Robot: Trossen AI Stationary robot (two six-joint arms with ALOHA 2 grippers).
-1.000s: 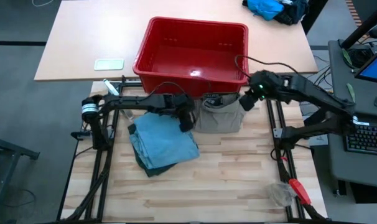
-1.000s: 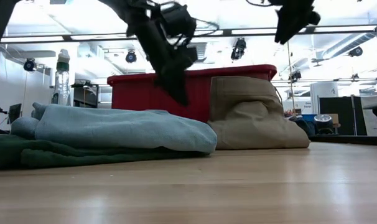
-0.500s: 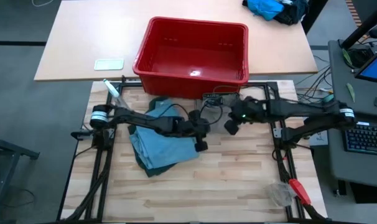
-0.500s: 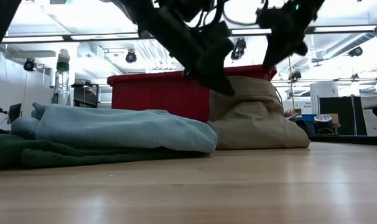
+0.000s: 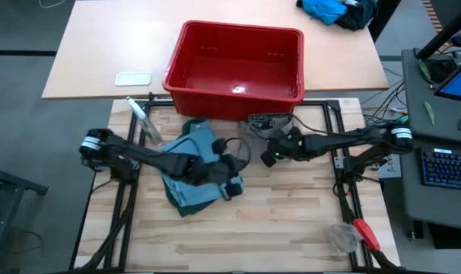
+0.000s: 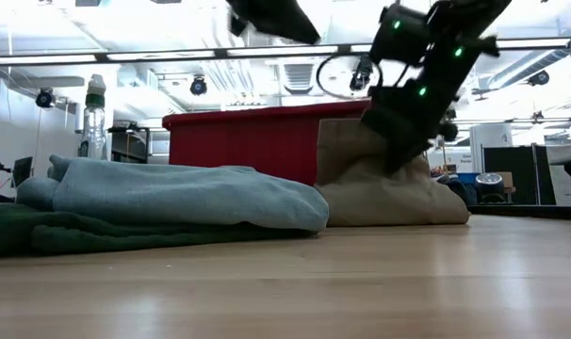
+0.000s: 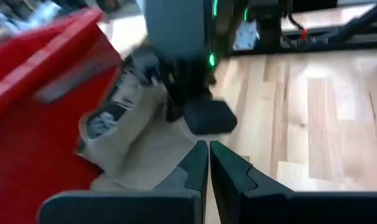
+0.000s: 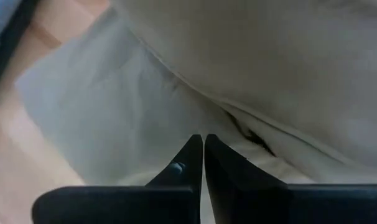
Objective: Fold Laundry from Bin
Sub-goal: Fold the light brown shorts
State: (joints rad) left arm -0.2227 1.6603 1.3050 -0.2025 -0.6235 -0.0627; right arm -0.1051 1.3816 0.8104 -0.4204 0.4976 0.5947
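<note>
**A:** How will the khaki piece [image 5: 255, 131] handle, slumped on the counter [image 5: 291, 221] against the empty red bin [image 5: 234, 62]?

**B:** Soft, light and floppy, so you'd best pinch a hem or waistband corner.

**A:** And the jaws?

**B:** You have the right gripper [image 5: 269, 157] pressed together at the khaki, holding nothing visible. The left gripper [image 5: 232, 188] is closed too, empty, over the blue denim [image 5: 191, 164].

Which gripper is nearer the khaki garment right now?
Right. The right gripper hangs with shut fingers directly over the khaki garment beside the red bin. The left gripper is farther off, at the edge of the light blue garment.
</note>
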